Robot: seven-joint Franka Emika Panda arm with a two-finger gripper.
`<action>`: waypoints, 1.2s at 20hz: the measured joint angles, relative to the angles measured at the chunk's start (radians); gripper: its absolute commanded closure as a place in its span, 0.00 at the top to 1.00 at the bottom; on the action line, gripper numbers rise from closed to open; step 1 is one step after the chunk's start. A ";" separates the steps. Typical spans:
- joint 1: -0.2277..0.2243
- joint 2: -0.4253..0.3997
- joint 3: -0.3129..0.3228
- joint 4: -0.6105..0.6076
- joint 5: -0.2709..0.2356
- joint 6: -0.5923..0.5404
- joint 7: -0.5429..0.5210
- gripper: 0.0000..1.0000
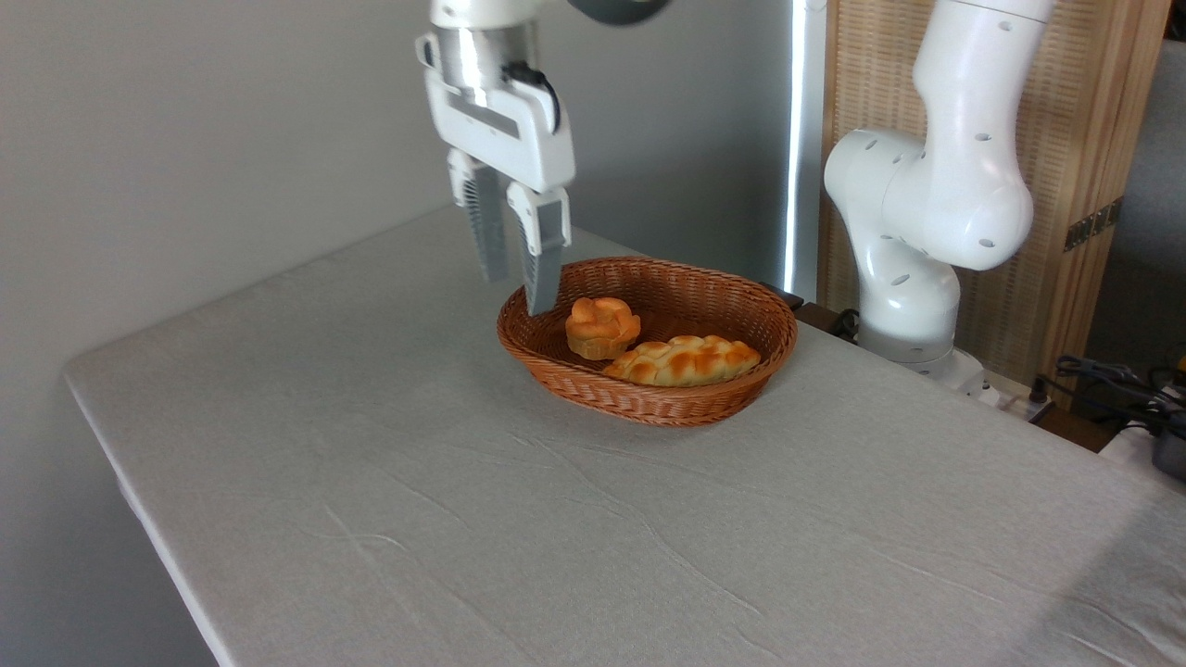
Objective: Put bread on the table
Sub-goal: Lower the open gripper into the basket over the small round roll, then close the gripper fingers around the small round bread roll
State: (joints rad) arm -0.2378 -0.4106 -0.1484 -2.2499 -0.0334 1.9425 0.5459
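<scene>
Camera view from the fixed position shows one brown woven wicker basket (649, 347) on the large table draped in light grey, slightly wrinkled cloth (417, 482), with two baked pieces inside. One is the bread (602, 326), a small round golden-orange bun with a flower-like knotted top and paler base, lying in the basket's left half. Just beside it lies one longer braided oval loaf (684, 360). The white two-finger gripper (517, 295) hangs over the basket's left rim, fingers fully open, holding nothing.
</scene>
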 measured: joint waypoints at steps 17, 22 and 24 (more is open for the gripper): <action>-0.040 -0.085 -0.169 -0.278 -0.001 0.147 -0.001 1.00; -0.040 -0.082 -0.171 -0.295 -0.001 0.080 -0.001 1.00; -0.040 -0.080 -0.174 -0.295 -0.001 0.065 0.000 1.00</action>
State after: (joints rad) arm -0.2780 -0.4907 -0.3227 -2.5446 -0.0344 2.0070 0.5461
